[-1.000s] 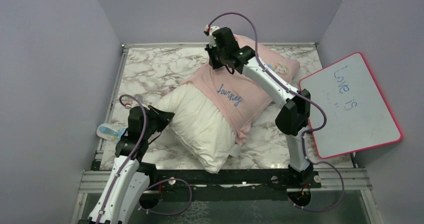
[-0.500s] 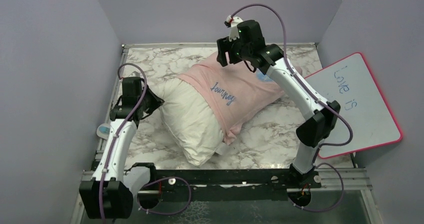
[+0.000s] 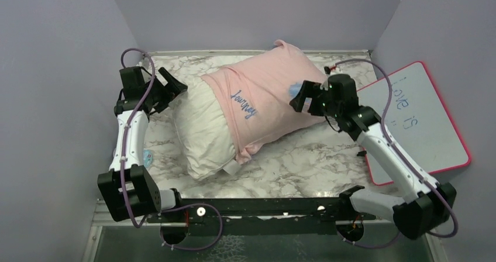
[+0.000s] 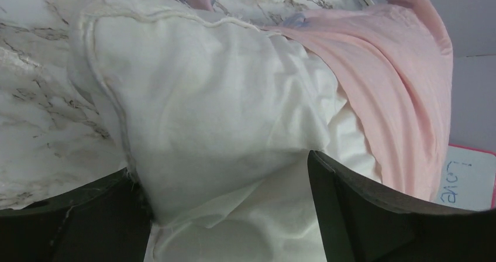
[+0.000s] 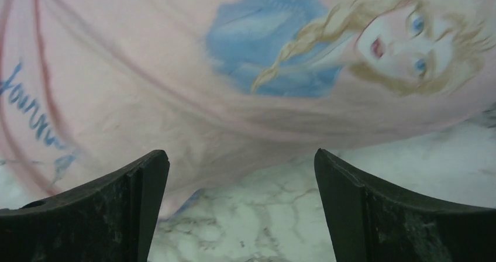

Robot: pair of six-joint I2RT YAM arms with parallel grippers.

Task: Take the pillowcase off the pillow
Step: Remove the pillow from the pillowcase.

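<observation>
Your left gripper [image 4: 222, 162] is unclenched. Its jaws are spread wide, and the bare white end of the pillow [image 3: 202, 127] bulges up between them. The fabric touches both fingers, but they aren't pinching it. This gripper sits near the far-left corner of the table [image 3: 316, 162], at the pillow's uncovered corner.

Your right gripper [image 5: 237, 157] is also released, with its jaws parted and nothing between them. It hangs well above the marble on the right side of the table. It faces the pillowcase [image 3: 263, 92] where the blonde princess print [image 5: 374, 45] wraps round the edge. Its fingers are apart from the cloth.

The pillow lies slantwise across the table. Its bare end points toward the left edge, and its covered end reaches the far edge. The pillowcase is partly off. It sheathes the right-hand portion with the pink side up and the cursive "Journey" [image 3: 243, 104] showing, and its open hem is bunched across the pillow's middle. One loose corner of the pillowcase peaks up against the far edge.

A pink-framed whiteboard [image 3: 421, 121] leans at the right edge of the table, well apart from the left gripper.
</observation>
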